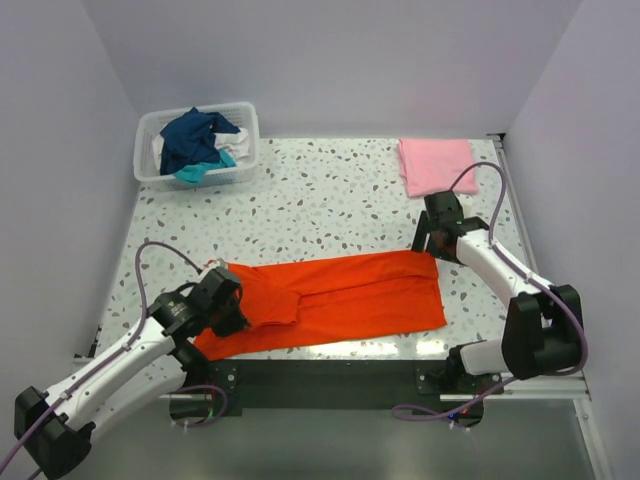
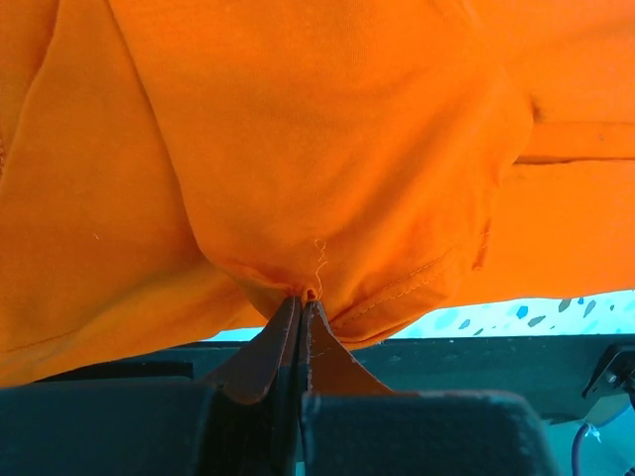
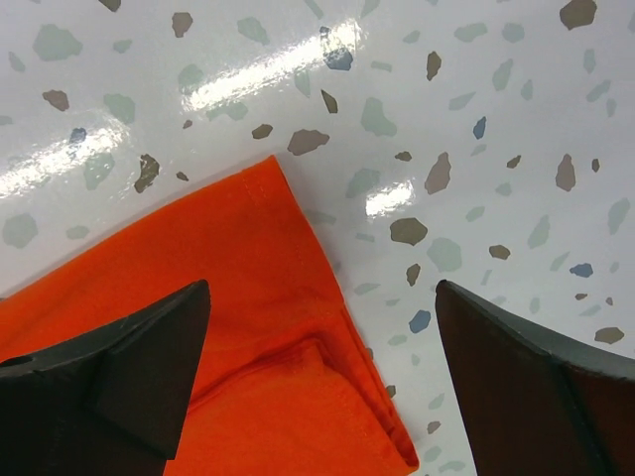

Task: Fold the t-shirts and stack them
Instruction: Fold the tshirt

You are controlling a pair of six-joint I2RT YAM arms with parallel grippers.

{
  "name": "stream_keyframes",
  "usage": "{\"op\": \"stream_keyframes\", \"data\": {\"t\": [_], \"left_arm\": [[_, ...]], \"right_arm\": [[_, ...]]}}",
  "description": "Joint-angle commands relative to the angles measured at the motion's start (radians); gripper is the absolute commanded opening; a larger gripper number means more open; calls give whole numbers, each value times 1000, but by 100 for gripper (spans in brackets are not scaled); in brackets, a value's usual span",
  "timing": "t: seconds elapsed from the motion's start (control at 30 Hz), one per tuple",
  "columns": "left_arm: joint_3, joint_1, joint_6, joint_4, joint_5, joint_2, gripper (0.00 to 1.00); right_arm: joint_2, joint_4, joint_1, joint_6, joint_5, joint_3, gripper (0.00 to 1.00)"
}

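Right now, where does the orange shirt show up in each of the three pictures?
Top view: the orange shirt lies across the near part of the table, between the two arms.
Left wrist view: the shirt fills most of the picture, pinched at bottom centre by the shut left hand.
Right wrist view: one shirt corner sits lower left, under the open right hand.
Shared landmark: the speckled tabletop.

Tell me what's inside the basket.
The basket holds a crumpled heap: navy cloth on top, teal cloth at the near edge, white cloth peeking out beside them. Whatever lies lower is covered by the navy cloth.
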Motion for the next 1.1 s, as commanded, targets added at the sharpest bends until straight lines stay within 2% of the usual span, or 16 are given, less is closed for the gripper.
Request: {"op": "stream_keyframes", "data": {"t": [0.0, 0.03, 0.07, 0.1, 0.13, 0.2, 0.23, 0.3, 0.33, 0.47, 0.5, 0.63, 0.7, 0.8, 0.97, 1.07], "left_arm": [[9, -8, 42, 11, 38, 14, 0], [15, -8, 50, 11, 51, 26, 4], [20, -11, 56, 8, 53, 34, 19], [25, -11, 67, -4, 55, 42, 30], [37, -13, 76, -12, 61, 60, 37], [55, -13, 99, -37, 62, 74, 57], [80, -13, 105, -47, 50, 80, 74], [118, -13, 111, -61, 29, 82, 89], [129, -13, 108, -59, 4, 82, 100], [141, -11, 94, 22, -24, 108, 100], [134, -13, 84, 74, -25, 124, 100], [115, -6, 56, 191, -45, 299, 100], [111, 6, 58, 261, -33, 368, 100], [100, 49, 71, 367, 13, 483, 100], [83, 167, 116, 533, 108, 603, 100], [107, 191, 153, 586, 102, 675, 100]], "right_arm": [[-61, -15, -4, 1, 24, 46, 99], [-64, -18, -4, 0, 22, 50, 99], [-67, -23, -4, -2, 22, 53, 99], [-67, -29, -5, -6, 20, 59, 99], [-68, -32, -5, -6, 17, 62, 99], [-74, -30, -4, -11, 17, 64, 99], [-78, -32, -5, -8, 20, 62, 99], [-97, -23, -5, -5, 22, 56, 99], [-104, -17, -4, -8, 10, 55, 99], [-136, 37, -4, -63, -137, 39, 99], [-139, 74, -4, -84, -271, 24, 99], [-104, 169, 21, -123, -513, -26, 99], [-70, 209, 71, -121, -544, -36, 99], [16, 223, 154, -108, -498, -20, 99], [152, 240, 176, -46, -493, -23, 99], [166, 243, 188, -33, -493, -56, 99]]}}
